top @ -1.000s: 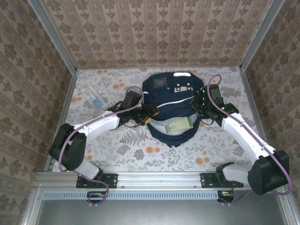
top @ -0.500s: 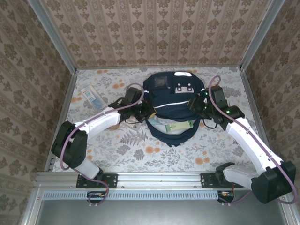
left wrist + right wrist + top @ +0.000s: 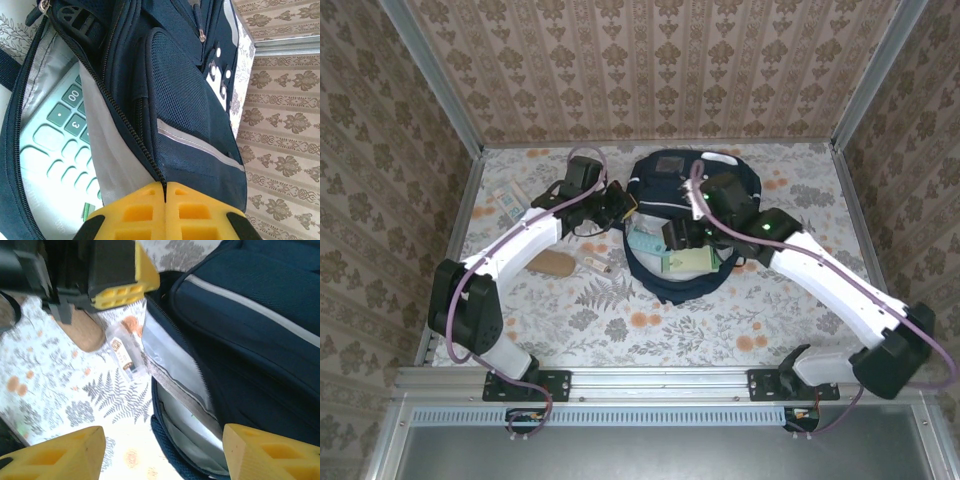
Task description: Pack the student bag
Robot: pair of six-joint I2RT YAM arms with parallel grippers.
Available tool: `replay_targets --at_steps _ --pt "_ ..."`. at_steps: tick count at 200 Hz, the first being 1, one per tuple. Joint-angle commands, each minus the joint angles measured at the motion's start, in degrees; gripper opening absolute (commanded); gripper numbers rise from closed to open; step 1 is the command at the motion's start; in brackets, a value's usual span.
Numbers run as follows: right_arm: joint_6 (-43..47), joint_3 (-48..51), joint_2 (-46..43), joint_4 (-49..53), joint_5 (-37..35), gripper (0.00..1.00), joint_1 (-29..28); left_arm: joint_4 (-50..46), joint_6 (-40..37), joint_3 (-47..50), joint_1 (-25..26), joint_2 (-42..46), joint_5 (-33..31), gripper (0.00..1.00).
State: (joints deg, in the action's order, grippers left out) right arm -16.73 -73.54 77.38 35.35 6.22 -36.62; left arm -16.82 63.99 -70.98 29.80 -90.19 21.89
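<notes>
Floral tablecloth with wallpapered walls on three sides. The student bag sits mid-table toward the back, with its main compartment unzipped. There's one pale green calculator inside, keys showing. Three loose bits lie left of the bag: a tan oval thing, a small clear bottle just beside it, and a flat pack near the left wall. The left gripper is pinched together on the bag's zipper edge. The right gripper hangs over the opening, fingers wide apart and holding nothing.
</notes>
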Motion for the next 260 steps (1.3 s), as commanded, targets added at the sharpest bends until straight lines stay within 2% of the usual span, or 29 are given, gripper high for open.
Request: replay_targets --at_steps 1,39,88,117,154,173,191,211,223,244,260 --pt "7.0 -4.0 4.7 2.7 -2.1 0.66 -0.6 0.4 -2.2 -2.3 -0.7 -0.1 0.9 0.0" --pt "10.4 -5.3 9.2 3.0 -6.0 0.66 -0.5 0.3 -2.4 -2.2 -1.0 0.0 1.3 0.0" --pt "11.1 -5.5 8.3 1.3 -8.3 0.69 1.2 -0.4 -2.8 -2.0 -1.7 0.0 1.7 0.0" --pt "11.5 -5.7 9.4 1.1 -5.5 0.71 3.6 -0.3 -2.7 -1.6 -1.7 -0.1 2.1 0.0" --pt "11.9 -6.4 12.5 1.4 5.2 0.71 3.9 0.0 -2.7 -1.9 -2.0 -0.4 2.2 0.0" --pt "12.2 -6.7 13.8 1.8 7.5 0.69 3.9 -0.2 -2.9 -2.4 -2.3 -0.9 2.3 0.0" --pt "12.3 -7.1 14.5 2.4 7.8 0.54 3.9 -0.5 -3.2 -3.1 -2.5 -1.2 2.3 0.0" --pt "11.7 -6.9 13.6 1.4 6.6 0.17 4.0 -1.5 -4.1 -3.7 -2.5 -1.5 1.9 0.0" --pt "11.3 -6.5 12.8 0.4 6.4 0.0 4.0 -2.4 -4.6 -3.8 -2.5 -1.2 1.2 0.0" --pt "10.0 -7.2 12.0 -0.4 6.1 0.0 4.0 -4.2 -6.0 -4.0 -2.6 -0.5 -0.2 0.0" --pt "8.3 -7.6 11.3 -0.9 5.3 0.0 4.0 -8.2 -8.5 -4.8 -2.8 0.8 -3.3 0.23"
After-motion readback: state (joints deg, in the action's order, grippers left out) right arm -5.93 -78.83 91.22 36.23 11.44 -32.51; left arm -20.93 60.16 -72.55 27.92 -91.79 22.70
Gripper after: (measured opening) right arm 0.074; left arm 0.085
